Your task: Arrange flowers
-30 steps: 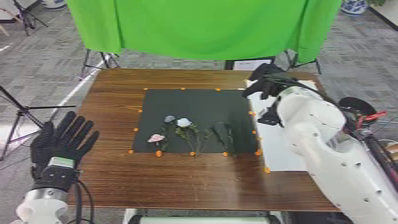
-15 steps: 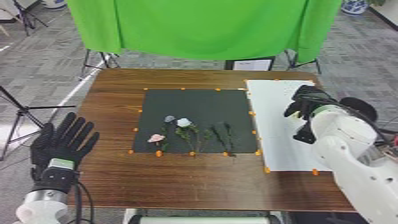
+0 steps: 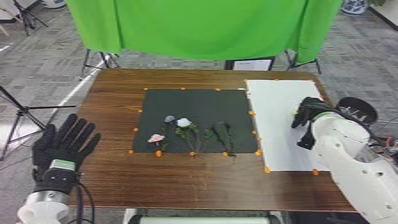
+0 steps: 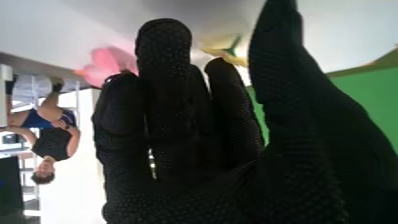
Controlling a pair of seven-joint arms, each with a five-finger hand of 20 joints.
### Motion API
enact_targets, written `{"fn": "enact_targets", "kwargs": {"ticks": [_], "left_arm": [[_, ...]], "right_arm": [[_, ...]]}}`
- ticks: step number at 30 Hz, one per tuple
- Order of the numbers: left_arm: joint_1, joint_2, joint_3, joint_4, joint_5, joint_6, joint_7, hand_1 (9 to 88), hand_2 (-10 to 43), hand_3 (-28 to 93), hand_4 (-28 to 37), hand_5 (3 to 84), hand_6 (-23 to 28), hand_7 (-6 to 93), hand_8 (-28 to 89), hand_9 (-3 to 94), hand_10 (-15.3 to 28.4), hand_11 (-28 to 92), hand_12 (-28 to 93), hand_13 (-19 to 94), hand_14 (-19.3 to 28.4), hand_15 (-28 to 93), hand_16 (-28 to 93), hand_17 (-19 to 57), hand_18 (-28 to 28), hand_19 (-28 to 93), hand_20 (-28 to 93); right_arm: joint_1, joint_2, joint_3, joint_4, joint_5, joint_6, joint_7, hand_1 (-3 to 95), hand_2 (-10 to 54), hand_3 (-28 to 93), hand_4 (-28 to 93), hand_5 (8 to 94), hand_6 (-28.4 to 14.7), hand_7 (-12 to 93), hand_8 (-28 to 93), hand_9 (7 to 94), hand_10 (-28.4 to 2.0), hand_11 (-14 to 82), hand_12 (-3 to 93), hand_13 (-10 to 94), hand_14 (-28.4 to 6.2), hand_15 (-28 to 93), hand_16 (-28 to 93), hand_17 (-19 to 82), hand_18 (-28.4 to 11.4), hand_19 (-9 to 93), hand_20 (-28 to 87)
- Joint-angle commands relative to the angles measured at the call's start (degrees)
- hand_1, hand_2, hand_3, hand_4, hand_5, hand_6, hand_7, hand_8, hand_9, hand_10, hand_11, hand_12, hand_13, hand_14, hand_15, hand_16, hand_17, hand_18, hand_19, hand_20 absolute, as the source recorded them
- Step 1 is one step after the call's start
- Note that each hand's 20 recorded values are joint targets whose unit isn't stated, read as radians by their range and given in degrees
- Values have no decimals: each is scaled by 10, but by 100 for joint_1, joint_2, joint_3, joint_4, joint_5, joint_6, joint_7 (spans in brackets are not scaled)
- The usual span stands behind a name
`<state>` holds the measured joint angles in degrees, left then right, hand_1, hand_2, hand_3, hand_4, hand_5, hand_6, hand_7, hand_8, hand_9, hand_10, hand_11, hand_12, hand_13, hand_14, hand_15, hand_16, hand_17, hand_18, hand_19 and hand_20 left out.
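In the head view, my right hand (image 3: 308, 113) is over the right side of the white sheet (image 3: 277, 135). My left hand (image 3: 62, 150) is open over the table's left edge, fingers spread. On the dark mat (image 3: 195, 102) lie a pink flower (image 3: 156, 138), a bluish flower (image 3: 169, 119), a white flower (image 3: 184, 122) and green sprigs (image 3: 221, 137). In the right wrist view, a pink blossom (image 4: 110, 62) and a yellow blossom (image 4: 233, 58) are partly hidden behind my right hand (image 4: 191, 160). Whether it holds either one cannot be told.
A round black container (image 3: 358, 109) stands beyond the brown table's (image 3: 187, 182) right edge, close to the right arm. Orange markers (image 3: 267, 170) line the mat and the sheet. A green cloth (image 3: 200, 30) hangs behind the table.
From above the strip between mat and sheet, my right hand has moved rightward and nearer to the robot, uncovering much of the sheet. The left hand has barely moved; the flowers on the mat lie unchanged.
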<state>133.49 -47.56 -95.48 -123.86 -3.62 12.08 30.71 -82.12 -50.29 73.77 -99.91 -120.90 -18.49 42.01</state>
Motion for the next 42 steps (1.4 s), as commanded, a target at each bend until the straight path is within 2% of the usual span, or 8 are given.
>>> {"fn": "enact_targets", "kwargs": {"ticks": [1,7,12,18,23,32,38,42], "left_arm": [[-6,-88,52,-24,12,-42,-88,293,118,722,-283,438,84,135,-85,367,147,216,113,262,154,379,-66,-69,145,361,114],[-68,-113,67,-13,62,-24,-139,292,118,722,-283,437,84,136,-85,367,147,216,113,262,154,380,-66,-69,145,361,114],[-85,-132,88,-1,79,-42,-210,292,118,723,-283,437,84,136,-86,367,147,216,113,262,153,379,-66,-70,145,362,114],[-75,-113,87,1,92,-47,-198,292,119,723,-283,436,84,135,-85,366,148,215,112,262,154,379,-66,-69,145,360,113],[-37,-118,61,-12,64,-49,-172,292,119,723,-283,435,84,135,-85,366,147,215,113,262,154,380,-66,-69,144,360,114],[12,-141,11,-28,93,-37,-207,292,119,723,-283,437,84,136,-85,367,148,216,113,262,153,379,-67,-70,145,361,114],[41,-107,9,-15,95,-40,-223,292,118,724,-283,437,84,136,-85,367,148,215,112,262,153,379,-66,-70,145,361,114],[108,-126,-30,-74,107,42,-231,292,118,724,-283,436,84,135,-85,367,148,216,113,262,153,379,-66,-70,145,361,114]], "right_arm": [[-82,-22,-113,123,130,252,-111,559,-54,702,-282,569,-7,172,-125,576,-88,111,121,718,-71,484,316,401,-189,850,326],[-72,-92,-249,193,139,521,-190,574,-14,627,-283,637,6,202,-41,648,-90,118,140,736,-79,492,256,400,-189,835,354],[-6,-133,-496,316,-7,834,-160,484,-63,670,-283,634,-3,184,-95,651,-102,125,138,743,-83,492,256,406,-201,839,356],[-136,-82,-581,245,-241,890,-300,602,-6,569,-282,734,18,257,-15,772,-85,96,230,760,-75,485,272,410,-195,842,359],[-311,26,-533,-133,-382,1073,-392,674,9,468,-283,736,23,272,16,791,-81,68,274,756,-70,485,285,399,-179,836,378],[-159,125,-792,-1117,-591,1461,-922,638,4,534,-283,735,23,278,13,791,-82,73,269,763,-71,481,288,411,-183,835,385],[482,-118,-1306,-1147,-512,915,-1749,620,4,559,-283,737,21,278,0,785,-85,81,258,761,-70,482,288,412,-185,836,385],[858,-288,-1770,-975,-579,498,-1997,606,-2,581,-283,739,20,274,-11,778,-86,83,251,754,-69,483,288,410,-186,836,385]]}}
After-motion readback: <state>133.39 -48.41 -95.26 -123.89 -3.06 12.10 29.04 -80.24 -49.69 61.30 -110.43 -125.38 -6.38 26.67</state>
